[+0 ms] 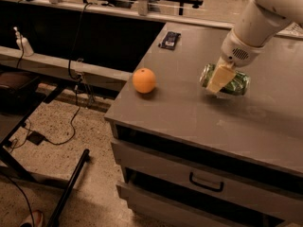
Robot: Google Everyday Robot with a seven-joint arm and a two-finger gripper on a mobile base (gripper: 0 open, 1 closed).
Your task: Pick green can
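The green can is shiny green with a silver end and lies on its side at the right of the grey table top. My gripper comes down from the white arm at the upper right and is shut on the can. One cream finger crosses the can's front; the other is hidden behind it. The can seems to hang just above the table, with a shadow under it.
An orange sits near the table's left edge. A dark flat packet lies at the far left corner. Drawers with a handle are below the top. A black stand leg and cables lie on the floor at left.
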